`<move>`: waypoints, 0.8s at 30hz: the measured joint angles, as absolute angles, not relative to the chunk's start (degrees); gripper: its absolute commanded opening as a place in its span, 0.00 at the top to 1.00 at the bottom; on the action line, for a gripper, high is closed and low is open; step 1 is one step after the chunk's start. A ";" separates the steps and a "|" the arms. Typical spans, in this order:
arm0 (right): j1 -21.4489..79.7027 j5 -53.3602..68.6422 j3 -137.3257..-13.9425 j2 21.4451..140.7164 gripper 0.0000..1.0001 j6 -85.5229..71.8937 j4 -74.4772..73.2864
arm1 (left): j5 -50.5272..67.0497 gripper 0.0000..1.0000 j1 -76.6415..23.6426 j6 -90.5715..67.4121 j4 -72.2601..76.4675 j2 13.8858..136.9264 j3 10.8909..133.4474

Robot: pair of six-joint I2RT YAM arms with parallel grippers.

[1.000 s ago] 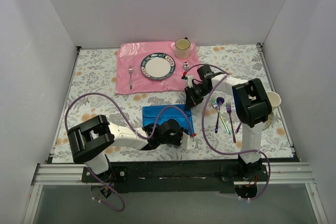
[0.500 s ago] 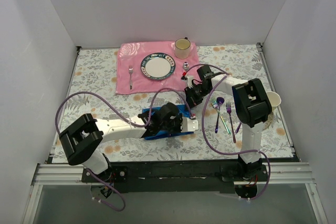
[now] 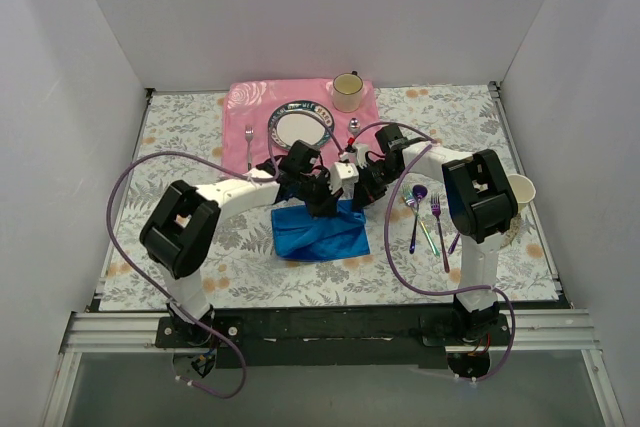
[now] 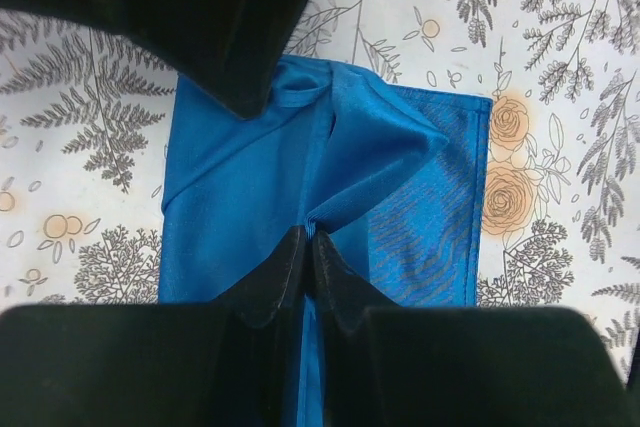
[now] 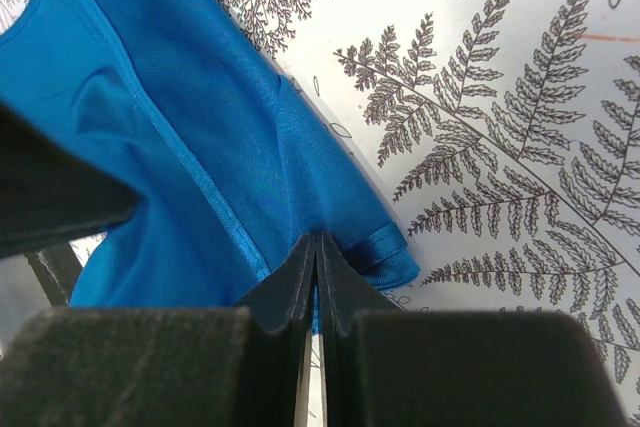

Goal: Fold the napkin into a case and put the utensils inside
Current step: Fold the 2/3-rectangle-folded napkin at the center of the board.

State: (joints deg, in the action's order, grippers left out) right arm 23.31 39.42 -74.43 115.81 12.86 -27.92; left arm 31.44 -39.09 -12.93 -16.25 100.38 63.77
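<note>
The napkin [image 3: 318, 235] lies left of the utensils [image 3: 420, 192], before the placemat [image 3: 240, 107]

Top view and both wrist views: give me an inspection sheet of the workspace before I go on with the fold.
Surface: flowered tablecloth, lying flat.
Job's things: blue napkin partly folded and rumpled, pinched up at its far edge; shiny utensils lie apart to its right, none inside.
Clutter: pink placemat with plate, mug and silver fork; paper cup at the right edge.
Grippers: left gripper and right gripper both shut on napkin cloth.
Cables: purple cables loop above the table beside each arm.
Surroundings: white walls on three sides.
</note>
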 measured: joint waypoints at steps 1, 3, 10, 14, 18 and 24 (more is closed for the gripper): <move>23.31 39.44 -74.43 115.81 0.88 12.95 -27.94 | 33.30 0.94 -37.89 -13.58 -17.26 102.21 65.34; 23.31 39.55 -74.46 115.81 0.82 13.13 -27.97 | 35.22 0.92 -36.53 -14.44 -18.57 104.71 67.22; 23.31 41.15 -74.50 115.81 0.69 13.37 -28.40 | 41.43 0.89 -32.77 -18.63 -22.57 113.10 72.69; 23.31 41.78 -74.70 115.81 0.64 13.37 -28.82 | 44.16 0.88 -31.44 -20.67 -24.27 115.90 74.08; 23.22 42.09 -74.94 115.81 0.59 13.30 -29.36 | 46.74 0.89 -30.13 -22.11 -26.44 118.02 76.29; 22.37 43.88 -75.16 115.81 0.46 12.05 -30.28 | 49.74 0.89 -29.08 -23.18 -28.12 120.25 78.00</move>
